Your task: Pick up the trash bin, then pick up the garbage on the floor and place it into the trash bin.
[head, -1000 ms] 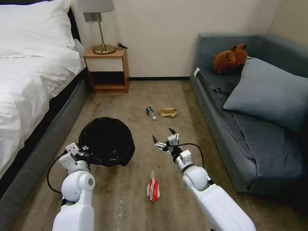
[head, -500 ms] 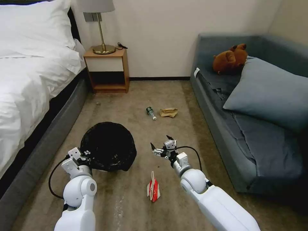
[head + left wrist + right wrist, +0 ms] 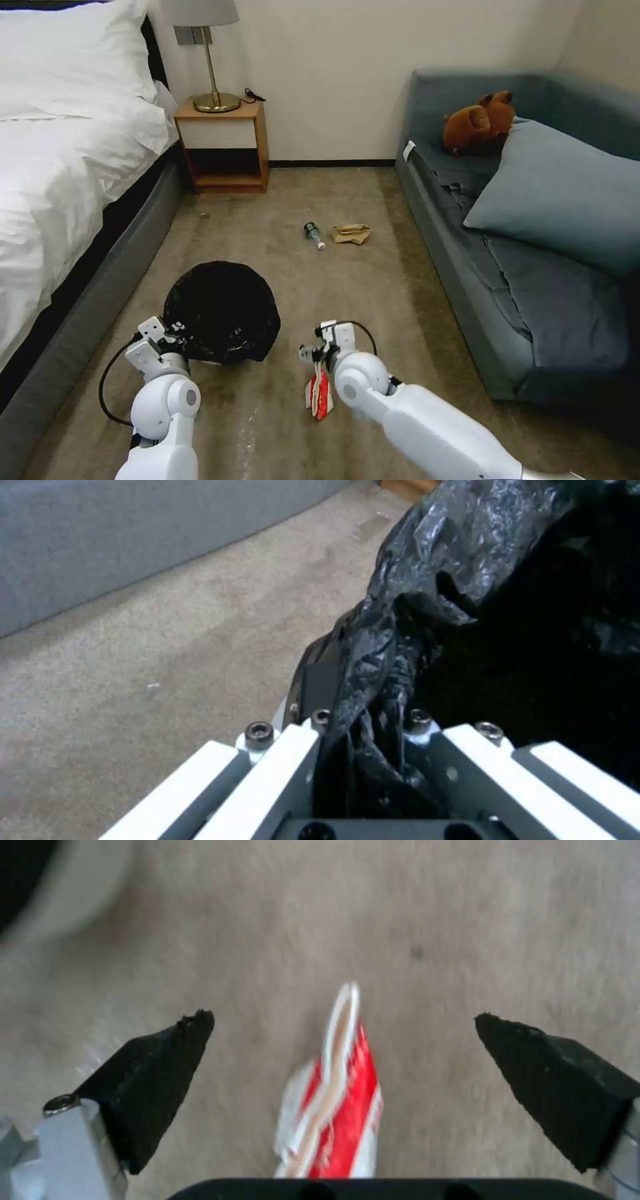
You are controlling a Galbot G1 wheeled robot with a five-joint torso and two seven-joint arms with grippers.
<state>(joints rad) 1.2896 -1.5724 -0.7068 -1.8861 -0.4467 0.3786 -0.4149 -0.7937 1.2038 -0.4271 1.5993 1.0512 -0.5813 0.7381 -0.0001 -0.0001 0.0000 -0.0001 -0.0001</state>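
Note:
The trash bin (image 3: 221,313), round with a crinkled black bag over its rim, is low at left in the head view. My left gripper (image 3: 172,331) is shut on its near rim. The left wrist view shows that gripper (image 3: 363,720) pinching the black bag of the trash bin (image 3: 520,605). Garbage lies on the carpet: a red-and-white packet (image 3: 320,395), a small bottle (image 3: 313,234) and tan paper (image 3: 351,233). My right gripper (image 3: 319,351) hangs open just over the packet's far end. In the right wrist view the packet (image 3: 337,1110) lies between its spread fingers (image 3: 157,1075).
A bed (image 3: 60,200) lines the left side and a grey sofa (image 3: 533,280) with a brown plush toy (image 3: 479,123) the right. A wooden nightstand (image 3: 223,147) with a lamp stands at the back wall. Open carpet runs between them.
My right gripper has pulled back toward me and dropped down over the red-and-white packet. The bin in my left gripper has shifted slightly nearer.

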